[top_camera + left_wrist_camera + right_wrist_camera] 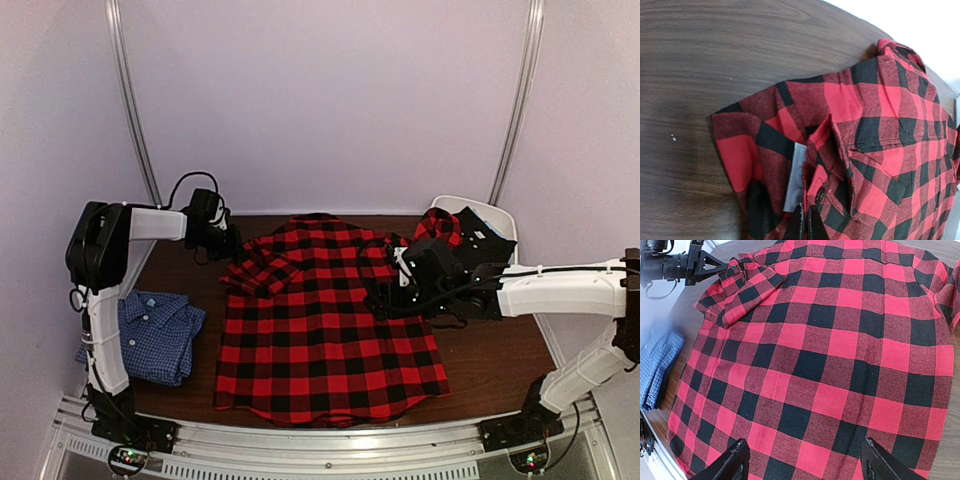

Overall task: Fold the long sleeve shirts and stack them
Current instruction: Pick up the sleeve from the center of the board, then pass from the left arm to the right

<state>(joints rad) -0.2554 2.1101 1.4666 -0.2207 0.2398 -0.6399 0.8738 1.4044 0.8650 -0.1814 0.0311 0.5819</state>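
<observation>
The red-and-black plaid shirt lies spread flat in the middle of the table, its left sleeve folded in over the body. My left gripper is shut on that sleeve's cuff at the shirt's upper left; in the left wrist view its jaws are pinched together on the cloth beside a grey label. My right gripper hovers wide open and empty over the shirt's right side, fingertips far apart. The blue check shirt lies folded at the near left and shows in the right wrist view.
A white bin at the back right holds a black garment with white specks. Metal rails run along the table's near edge. Bare brown tabletop shows to the right of the shirt.
</observation>
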